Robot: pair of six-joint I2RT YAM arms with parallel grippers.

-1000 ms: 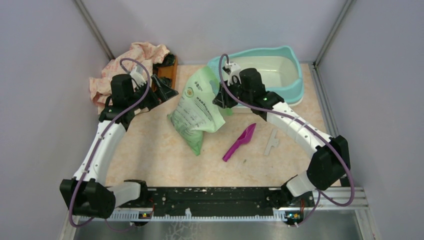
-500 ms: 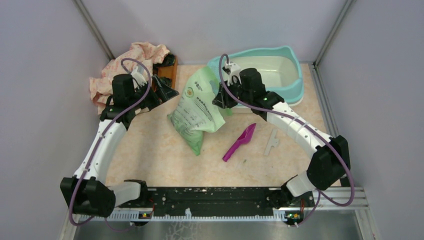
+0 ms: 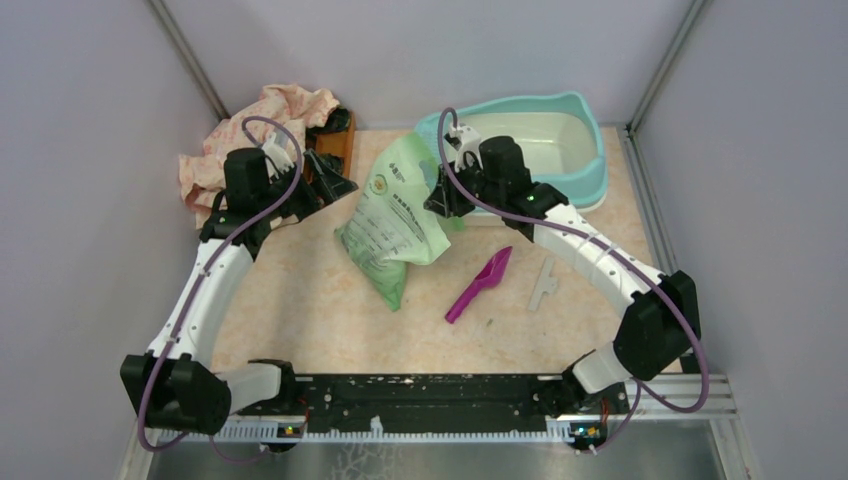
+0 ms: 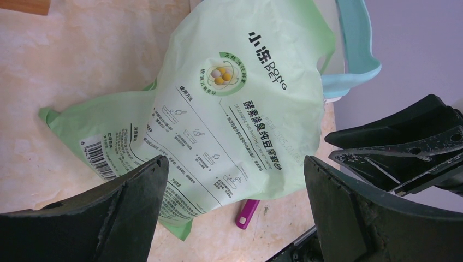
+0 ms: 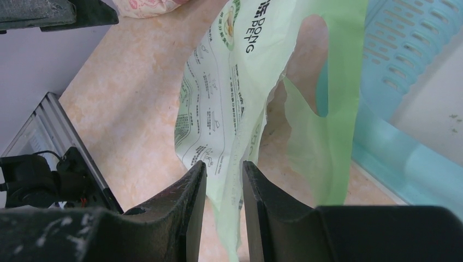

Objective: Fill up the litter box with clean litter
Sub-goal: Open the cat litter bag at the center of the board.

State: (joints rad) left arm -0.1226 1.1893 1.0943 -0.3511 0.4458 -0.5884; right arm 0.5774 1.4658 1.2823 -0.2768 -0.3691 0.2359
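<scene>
The right gripper (image 5: 224,169) is part open beside a fold of the pale green litter bag (image 3: 395,225) close to its ragged mouth, its jaws a little apart with no film pinched between them. The left gripper (image 4: 235,164) is hanging fully spread at the bag's 9 o'clock, touching nothing. The litter box (image 3: 590,165) is sitting at the table's 1 o'clock, with its perforated ledge just beside the top of the bag and its basin looking almost bare. No clean litter is showing loose. It is probably lying inside the bag, though the film is hiding it.

Everything is depending on one thin pinch still to come. If the bag is raised by that fold alone, the film may slip or rip at the cut-out. Granules would then be spilling onto the table short of the teal rim. The slack lower end, trailing toward 6 o'clock, could also be dragging the purple scoop (image 3: 480,285) at the bag's 4 o'clock.
</scene>
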